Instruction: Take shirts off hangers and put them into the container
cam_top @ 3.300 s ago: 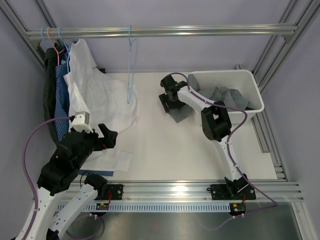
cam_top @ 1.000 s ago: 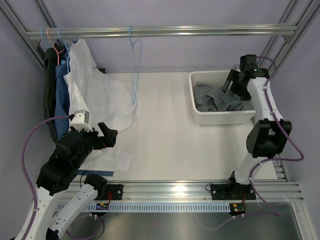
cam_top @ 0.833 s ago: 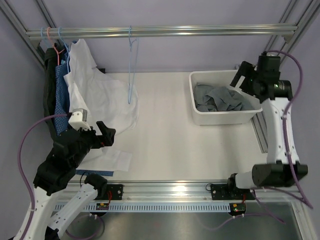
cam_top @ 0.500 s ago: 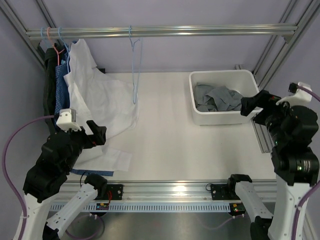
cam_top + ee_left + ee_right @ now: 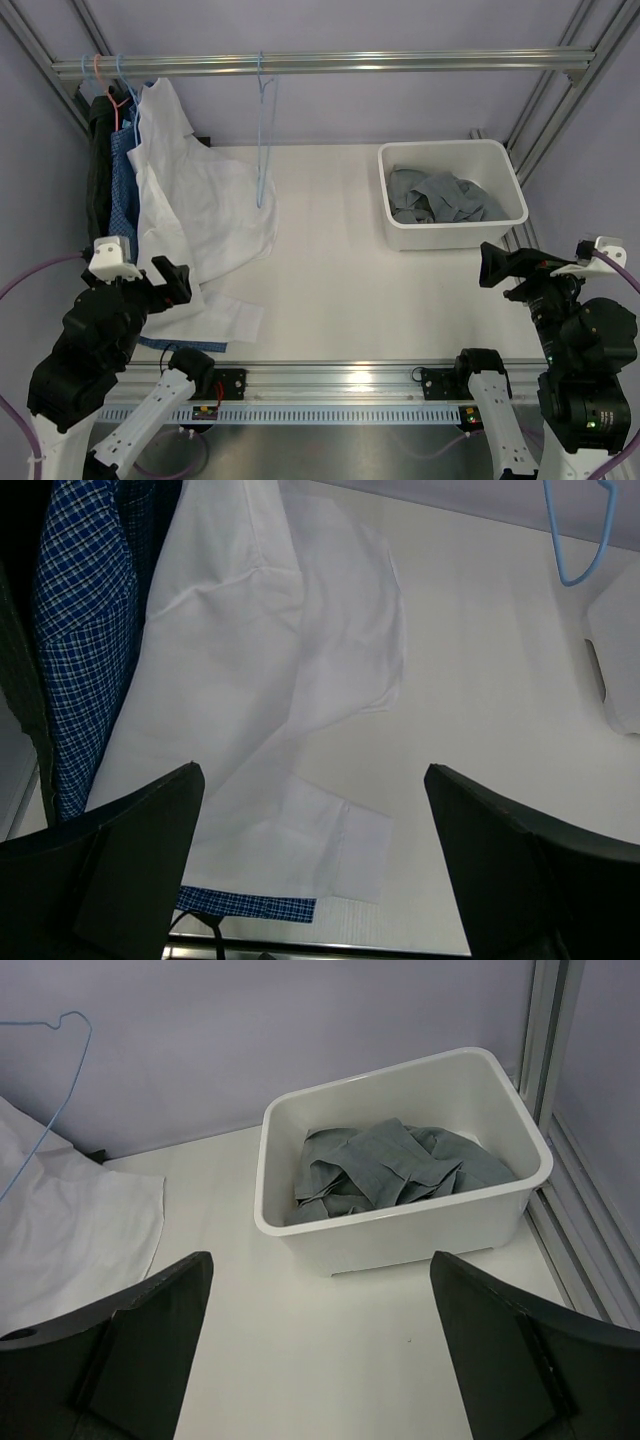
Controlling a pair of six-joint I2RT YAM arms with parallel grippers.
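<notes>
The left jaws stand wide apart and grasp nothing; they hang in the air above the near left part of the surface (image 5: 330, 290), over the lower end of the white shirt (image 5: 260, 680). The right jaws are also spread wide and empty, raised at the near right side and facing the container (image 5: 400, 1225) from a little way off. This white container stands on the far right part of the surface, near the metal frame, and the grey shirt (image 5: 390, 1170) lies crumpled inside it. On the left side, the white shirt hangs from the rail (image 5: 400, 63) and its lower part spreads flat over the surface, with one cuff folded near the front edge. Just beside it, more to the left, hangs the blue checked shirt (image 5: 85, 630), whose hem lies on the surface under the white cloth, and then the dark shirt (image 5: 100, 170) against the wall. One light blue hanger (image 5: 262, 130) hangs bare on the rail, apart from the shirts. The hook of a pinkish-orange hanger (image 5: 97, 68) shows at the left end of the rail.
</notes>
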